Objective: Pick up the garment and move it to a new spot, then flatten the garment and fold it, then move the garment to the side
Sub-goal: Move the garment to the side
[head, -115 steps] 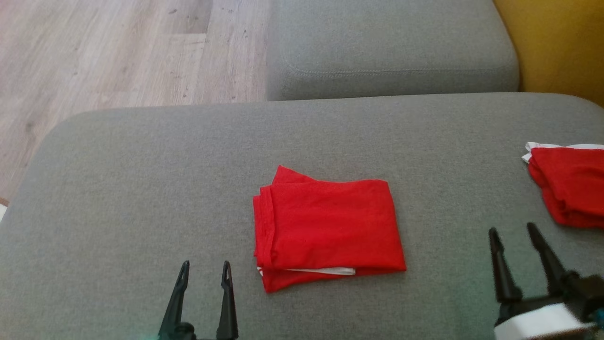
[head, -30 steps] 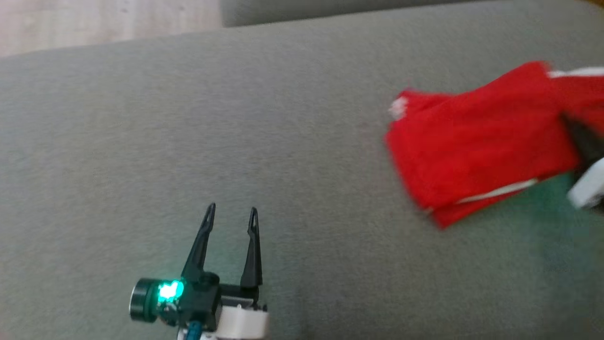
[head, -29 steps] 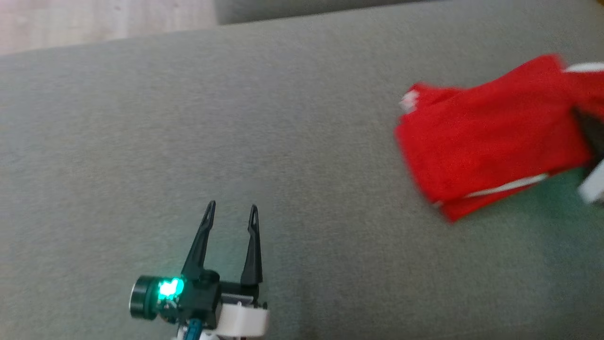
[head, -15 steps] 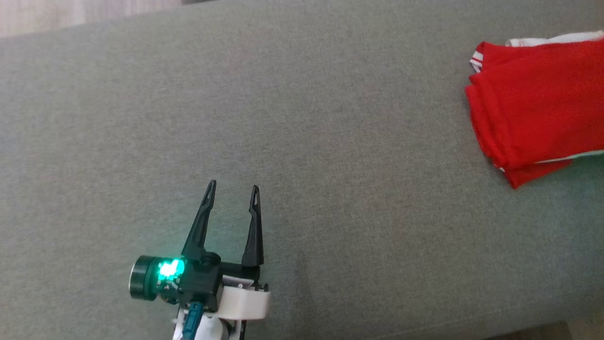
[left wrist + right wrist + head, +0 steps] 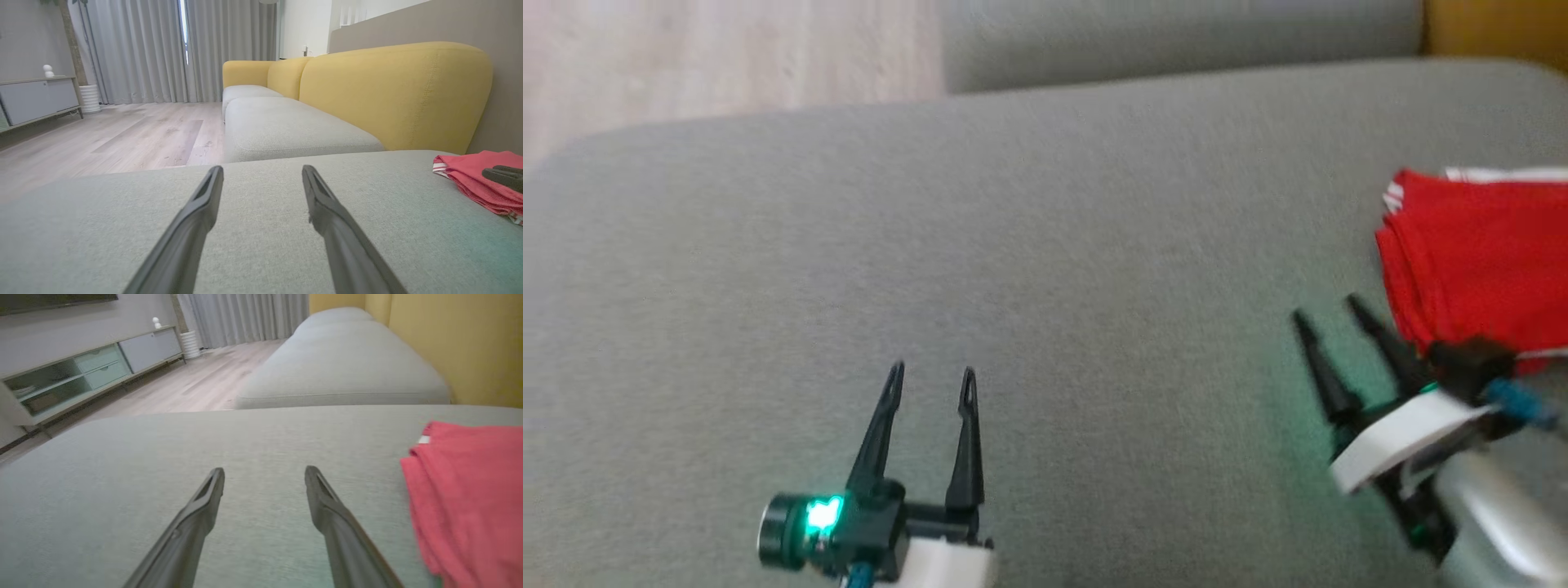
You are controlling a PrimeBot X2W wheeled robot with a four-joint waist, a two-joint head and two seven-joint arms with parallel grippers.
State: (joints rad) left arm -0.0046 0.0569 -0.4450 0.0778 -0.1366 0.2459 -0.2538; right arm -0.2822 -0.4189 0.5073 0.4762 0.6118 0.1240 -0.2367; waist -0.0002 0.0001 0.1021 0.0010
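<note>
Grey cushion [image 5: 1013, 245], garment [image 5: 1478, 253] now apart from open right fingers [image 5: 1321, 363]

Soft matt red cloth with white trim for the garment [image 5: 1478, 261]. Coarse, matt grey woven fabric over the sofa seat [image 5: 1045, 245]; same weave in mustard yellow on the backrest [image 5: 392, 94]. Fingers [image 5: 968, 441] of smooth matt black plastic. Glossy white plastic on the wrist collar [image 5: 1401, 437], silvery metal with a dull shine on the forearm [image 5: 1494, 523]. Pale wood-grain floor [image 5: 727, 65], low sheen.
</note>
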